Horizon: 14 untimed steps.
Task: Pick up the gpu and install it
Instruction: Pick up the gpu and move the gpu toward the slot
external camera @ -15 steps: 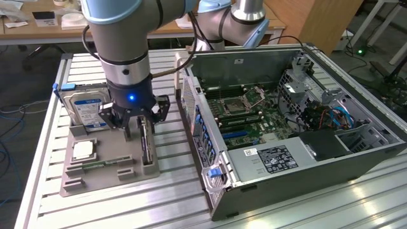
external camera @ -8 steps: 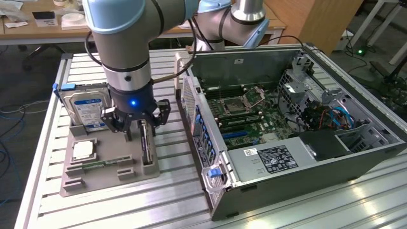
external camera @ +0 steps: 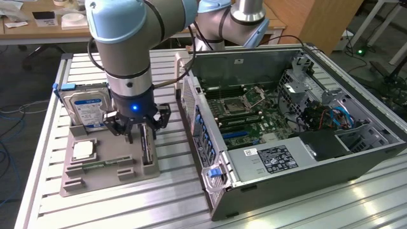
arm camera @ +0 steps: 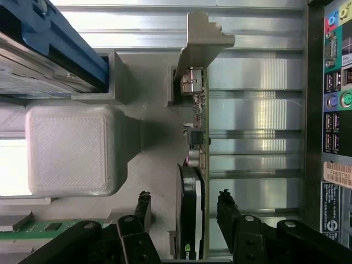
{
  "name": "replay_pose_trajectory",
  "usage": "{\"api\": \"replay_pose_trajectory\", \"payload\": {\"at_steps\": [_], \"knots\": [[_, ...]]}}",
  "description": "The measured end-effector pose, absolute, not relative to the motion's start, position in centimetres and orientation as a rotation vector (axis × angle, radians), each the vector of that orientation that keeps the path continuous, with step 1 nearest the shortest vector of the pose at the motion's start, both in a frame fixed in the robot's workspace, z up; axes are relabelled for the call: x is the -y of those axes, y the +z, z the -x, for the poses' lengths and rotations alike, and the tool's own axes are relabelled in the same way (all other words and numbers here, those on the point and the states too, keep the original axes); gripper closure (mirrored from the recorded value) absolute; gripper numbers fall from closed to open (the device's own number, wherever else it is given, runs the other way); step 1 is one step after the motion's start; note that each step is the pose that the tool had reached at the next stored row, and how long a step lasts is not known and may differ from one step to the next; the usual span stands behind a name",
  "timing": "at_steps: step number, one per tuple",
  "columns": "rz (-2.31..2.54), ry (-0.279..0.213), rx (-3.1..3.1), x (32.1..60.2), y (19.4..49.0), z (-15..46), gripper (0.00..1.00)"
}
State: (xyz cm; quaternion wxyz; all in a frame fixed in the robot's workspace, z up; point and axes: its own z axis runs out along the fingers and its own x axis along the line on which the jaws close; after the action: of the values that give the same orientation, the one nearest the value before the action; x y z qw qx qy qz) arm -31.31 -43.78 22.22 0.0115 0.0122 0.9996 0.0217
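On the tray (external camera: 108, 180), gpu (external camera: 148, 150) stands edge-up, lengthwise.

Not much legible here tbh. The white sticker (external camera: 278, 159) on the power supply (external camera: 241, 164) has print too tiny to read, same for the blue label (external camera: 89, 114) on the hard drive (external camera: 76, 94). A pinkish tag (arm camera: 336, 175) on the case's rear panel (arm camera: 314, 110) reads maybe "FH8ST92", last characters iffy.

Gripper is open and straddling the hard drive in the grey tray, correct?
No. The gripper is open at the grey tray, but it straddles the gpu, not the hard drive, which stands apart in its own slot. The wrist view shows the card between the open jaws.
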Motion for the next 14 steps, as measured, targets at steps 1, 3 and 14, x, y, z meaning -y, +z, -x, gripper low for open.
{"api": "replay_pose_trajectory", "payload": {"at_steps": [1,3,14], "knots": [[-0.038,0.068,-3.118,43.72,22.04,31.31,0.40],[-0.038,0.068,-3.118,43.55,21.68,31.31,0.40],[-0.039,0.066,-3.118,43.36,21.26,31.32,0.40]]}}
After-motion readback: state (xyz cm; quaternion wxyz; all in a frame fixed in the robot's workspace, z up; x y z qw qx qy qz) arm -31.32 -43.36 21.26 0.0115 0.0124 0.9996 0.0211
